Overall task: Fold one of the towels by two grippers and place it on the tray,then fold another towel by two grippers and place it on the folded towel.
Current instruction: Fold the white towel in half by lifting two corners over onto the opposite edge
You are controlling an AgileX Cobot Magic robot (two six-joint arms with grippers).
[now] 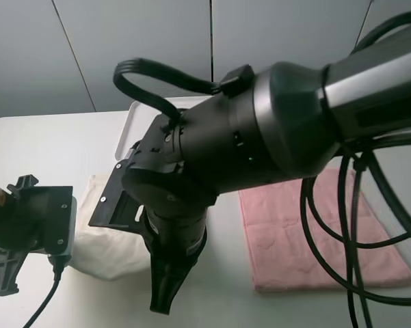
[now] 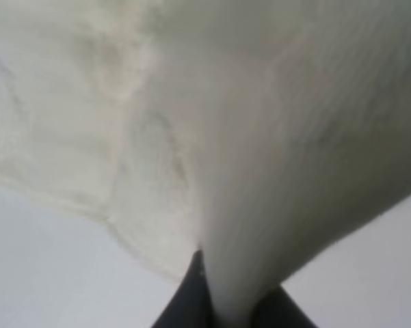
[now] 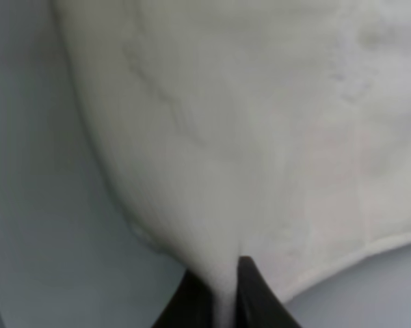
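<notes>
Right fingers (image 3: 256,297) and left fingers (image 2: 183,304) each pinch cream towel (image 1: 102,246) edge; pink towel (image 1: 308,225) lies apart

From the high camera I could not see most of the flat white plastic tray (image 1: 128,126); the bulky black right arm (image 1: 294,130) covered everything behind the right gripper (image 1: 165,290). It also hid part of the cream terry towel (image 1: 102,249) beside that gripper. The arm behind the left gripper (image 1: 3,273) ran off the picture's edge. Both wrist views were blurred, their fingertips cropped.
</notes>
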